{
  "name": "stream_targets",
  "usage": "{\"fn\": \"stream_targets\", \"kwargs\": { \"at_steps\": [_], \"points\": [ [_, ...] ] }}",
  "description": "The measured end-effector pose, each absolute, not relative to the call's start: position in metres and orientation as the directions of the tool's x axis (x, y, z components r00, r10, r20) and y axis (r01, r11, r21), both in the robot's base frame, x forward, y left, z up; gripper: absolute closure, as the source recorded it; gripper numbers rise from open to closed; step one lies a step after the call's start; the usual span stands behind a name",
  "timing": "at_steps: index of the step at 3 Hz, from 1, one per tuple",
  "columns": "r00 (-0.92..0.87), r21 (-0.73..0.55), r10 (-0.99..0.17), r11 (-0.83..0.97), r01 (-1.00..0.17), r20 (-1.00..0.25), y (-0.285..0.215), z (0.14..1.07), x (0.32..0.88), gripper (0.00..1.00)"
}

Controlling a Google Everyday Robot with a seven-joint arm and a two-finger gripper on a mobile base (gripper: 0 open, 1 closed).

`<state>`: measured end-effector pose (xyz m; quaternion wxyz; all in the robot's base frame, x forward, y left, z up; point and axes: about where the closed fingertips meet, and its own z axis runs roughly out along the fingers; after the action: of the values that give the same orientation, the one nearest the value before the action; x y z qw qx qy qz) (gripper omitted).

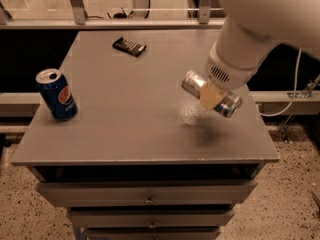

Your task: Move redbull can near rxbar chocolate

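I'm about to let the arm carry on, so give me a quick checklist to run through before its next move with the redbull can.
1. Grasp: the gripper is shut on the redbull can, over the right side of the table: ok.
2. Can off the surface: it hangs on its side, tilted, with a shadow beneath it: ok.
3. Target in view: the rxbar chocolate lies flat near the far edge, left of centre: ok.
4. Path from can to bar: nothing stands between them: ok.
5. Pepsi can: upright at the left edge, away from that path: ok.
6. Can near the bar: they are well apart: not ok.
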<state>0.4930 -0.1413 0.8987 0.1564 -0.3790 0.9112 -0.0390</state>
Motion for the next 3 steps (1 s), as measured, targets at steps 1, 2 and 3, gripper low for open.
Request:
{"fn": "stream_targets", "kwargs": {
  "at_steps": [1,2,3],
  "points": [
    [-0.607,-0.265,-0.730,0.682,-0.682,-0.315,-0.170,0.945,0.495,1.00],
    [-0.587,-0.281,-0.744,0.666,-0.691,-0.319,-0.173,0.953,0.496,1.00],
    [-0.554,-0.269,-0.744,0.659,-0.703,-0.374,-0.159,0.954,0.510,1.00]
  ]
}}
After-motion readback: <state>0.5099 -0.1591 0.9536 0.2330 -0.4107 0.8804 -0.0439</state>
